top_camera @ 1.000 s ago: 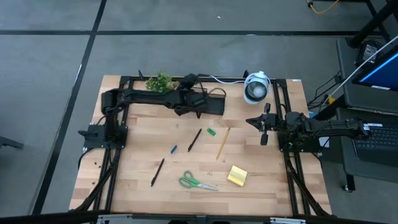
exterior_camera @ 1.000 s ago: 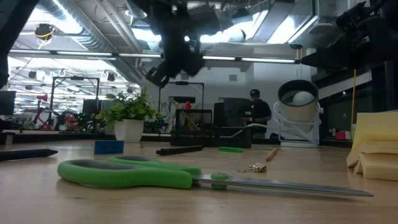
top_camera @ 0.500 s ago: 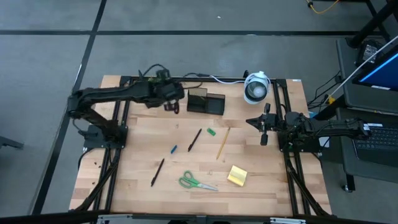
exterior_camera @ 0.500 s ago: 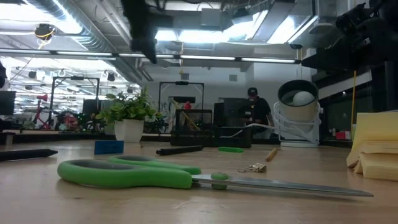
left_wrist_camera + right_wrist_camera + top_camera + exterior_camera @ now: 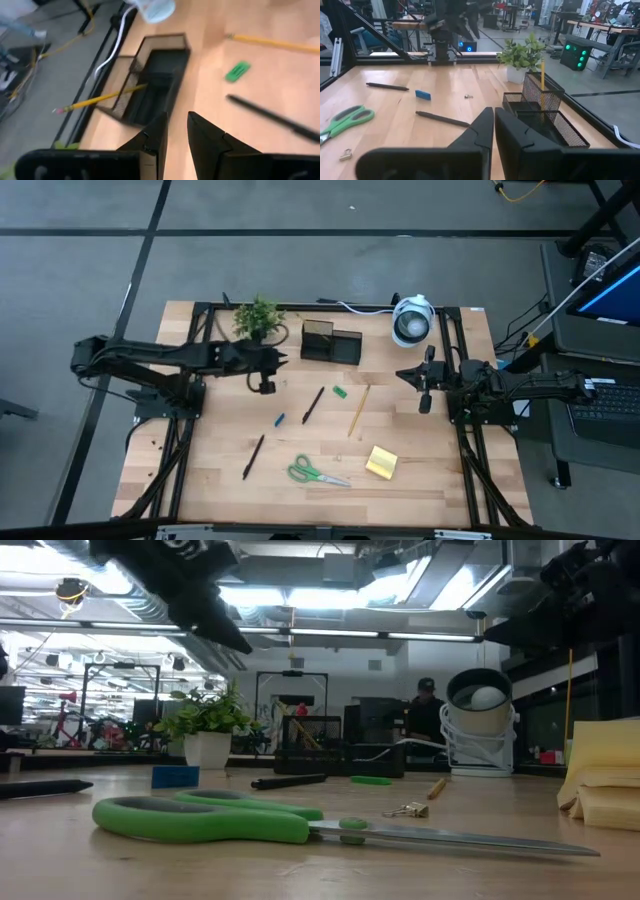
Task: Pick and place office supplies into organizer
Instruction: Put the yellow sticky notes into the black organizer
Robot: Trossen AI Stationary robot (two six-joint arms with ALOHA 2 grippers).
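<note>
Left hand [image 5: 265,387] over bare wood — organizer [image 5: 331,343] near back edge

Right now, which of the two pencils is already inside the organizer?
The pencil leaning in the tall mesh section of the organizer. The other pencil still lies flat on the table, beside the green piece.

A small green potted plant [image 5: 258,316] stands at the far edge of the wooden table [image 5: 420,470], left of centre. A round white-and-grey device [image 5: 411,320] sits at the far right, its white cord [image 5: 345,307] trailing left. Beyond the table, a person [image 5: 424,718] in a dark cap stands in the room.
</note>
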